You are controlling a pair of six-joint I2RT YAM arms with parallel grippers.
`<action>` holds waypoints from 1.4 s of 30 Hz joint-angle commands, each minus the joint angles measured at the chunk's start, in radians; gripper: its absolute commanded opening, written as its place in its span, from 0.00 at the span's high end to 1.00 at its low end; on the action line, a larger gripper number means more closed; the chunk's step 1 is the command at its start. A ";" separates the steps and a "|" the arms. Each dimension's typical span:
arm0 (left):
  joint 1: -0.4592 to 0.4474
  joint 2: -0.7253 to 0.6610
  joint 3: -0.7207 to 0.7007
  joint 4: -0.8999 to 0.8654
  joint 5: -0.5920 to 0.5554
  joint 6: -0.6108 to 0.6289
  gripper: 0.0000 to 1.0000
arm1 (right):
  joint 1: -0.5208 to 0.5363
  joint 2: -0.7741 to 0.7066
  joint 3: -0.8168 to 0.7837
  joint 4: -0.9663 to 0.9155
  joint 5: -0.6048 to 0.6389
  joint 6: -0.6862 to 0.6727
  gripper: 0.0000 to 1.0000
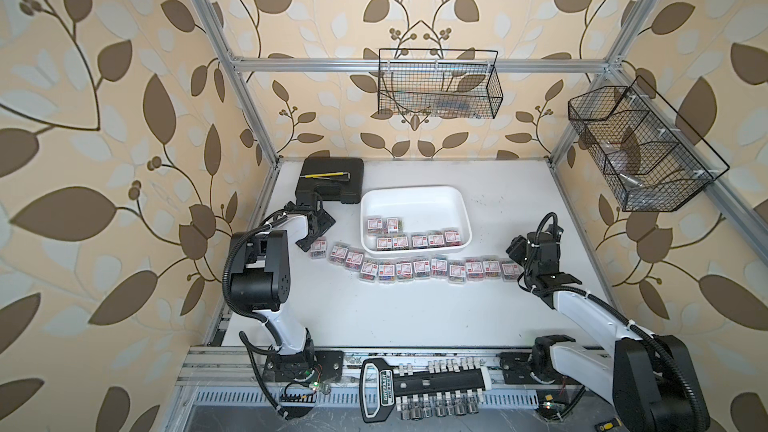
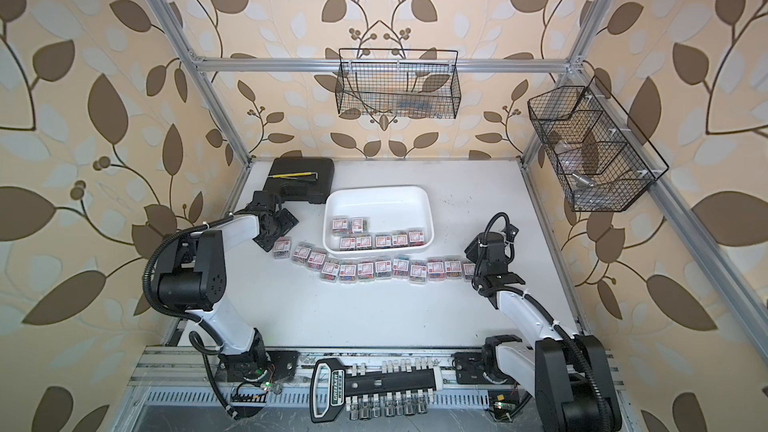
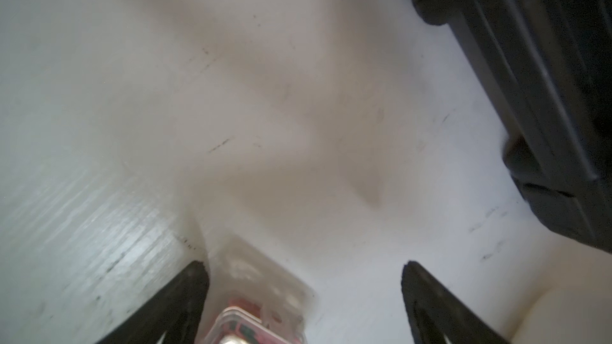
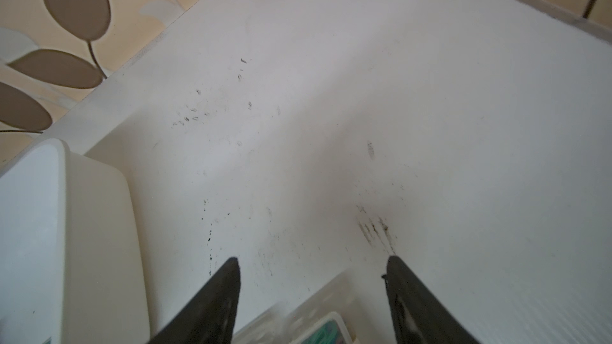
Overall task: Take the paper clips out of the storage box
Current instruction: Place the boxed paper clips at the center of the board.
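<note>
While seven sit inside the storage box (image 1: 415, 205), paper clips (image 1: 420, 266): clear boxes, multicoloured contents, red-marked white labels; left claw (image 3: 303, 264), right claw (image 4: 313, 259): agape, empty.

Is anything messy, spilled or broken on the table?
Nothing looks spilled or broken. The boxes of paper clips outside the storage box lie in a wavy row, some turned askew, and the table has small black scuff marks.
</note>
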 commanded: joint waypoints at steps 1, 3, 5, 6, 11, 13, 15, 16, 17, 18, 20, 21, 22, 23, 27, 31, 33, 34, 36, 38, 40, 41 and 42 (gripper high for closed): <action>-0.030 0.008 0.012 -0.019 0.049 0.033 0.06 | 0.006 -0.003 0.024 -0.004 0.022 -0.003 0.29; -0.043 -0.004 0.001 -0.019 0.055 0.037 0.06 | 0.007 -0.004 0.023 -0.004 0.023 -0.004 0.29; -0.055 -0.013 -0.011 -0.018 0.070 0.038 0.06 | 0.007 -0.003 0.024 -0.005 0.024 -0.004 0.29; -0.062 -0.017 -0.018 -0.014 0.075 0.038 0.06 | 0.006 0.000 0.026 -0.005 0.023 -0.004 0.29; -0.082 -0.058 -0.059 -0.016 0.071 0.033 0.06 | 0.008 -0.006 0.024 -0.005 0.025 -0.006 0.29; -0.085 -0.079 -0.077 -0.013 0.074 0.033 0.06 | 0.010 -0.005 0.023 -0.005 0.025 -0.005 0.29; -0.089 -0.106 -0.096 -0.011 0.079 0.031 0.06 | 0.010 -0.003 0.025 -0.005 0.024 -0.005 0.29; -0.093 -0.118 -0.107 -0.007 0.082 0.029 0.06 | 0.011 -0.003 0.024 -0.006 0.027 -0.005 0.29; -0.098 -0.133 -0.118 -0.003 0.086 0.025 0.06 | 0.012 -0.003 0.024 -0.005 0.028 -0.006 0.29; -0.102 -0.148 -0.128 0.000 0.089 0.022 0.06 | 0.014 -0.004 0.024 -0.005 0.030 -0.006 0.29; -0.112 -0.173 -0.148 0.003 0.091 0.017 0.06 | 0.020 -0.008 0.024 -0.008 0.040 -0.006 0.29; -0.115 -0.184 -0.157 0.008 0.097 0.017 0.05 | 0.026 -0.011 0.024 -0.008 0.048 -0.008 0.29; -0.117 -0.191 -0.163 0.010 0.107 0.018 0.05 | 0.031 -0.015 0.026 -0.009 0.056 -0.009 0.29; -0.118 -0.198 -0.169 0.010 0.113 0.021 0.05 | 0.036 -0.019 0.029 -0.013 0.061 -0.012 0.29; -0.119 -0.238 -0.193 -0.007 0.094 0.034 0.05 | 0.069 -0.046 0.053 -0.037 0.048 -0.032 0.29; -0.119 -0.283 -0.198 -0.047 0.060 0.062 0.05 | 0.188 -0.088 0.109 -0.066 0.076 -0.058 0.29; -0.118 -0.289 -0.196 -0.074 0.020 0.067 0.04 | 0.304 -0.113 0.141 -0.083 0.146 -0.078 0.29; -0.117 -0.325 -0.193 -0.086 0.003 0.070 0.04 | 0.362 -0.121 0.150 -0.082 0.182 -0.087 0.29; -0.116 -0.343 -0.186 -0.108 -0.034 0.069 0.03 | 0.520 -0.138 0.158 -0.053 0.250 -0.122 0.35; -0.116 -0.361 -0.182 -0.119 -0.059 0.067 0.03 | 0.680 -0.133 0.153 -0.002 0.303 -0.153 0.43; -0.115 -0.387 -0.181 -0.129 -0.084 0.062 0.03 | 0.844 -0.094 0.154 0.066 0.346 -0.169 0.49; -0.114 -0.407 -0.182 -0.133 -0.099 0.058 0.03 | 0.931 -0.055 0.162 0.098 0.370 -0.172 0.50; -0.114 -0.429 -0.188 -0.136 -0.118 0.053 0.03 | 1.015 0.001 0.178 0.129 0.393 -0.173 0.50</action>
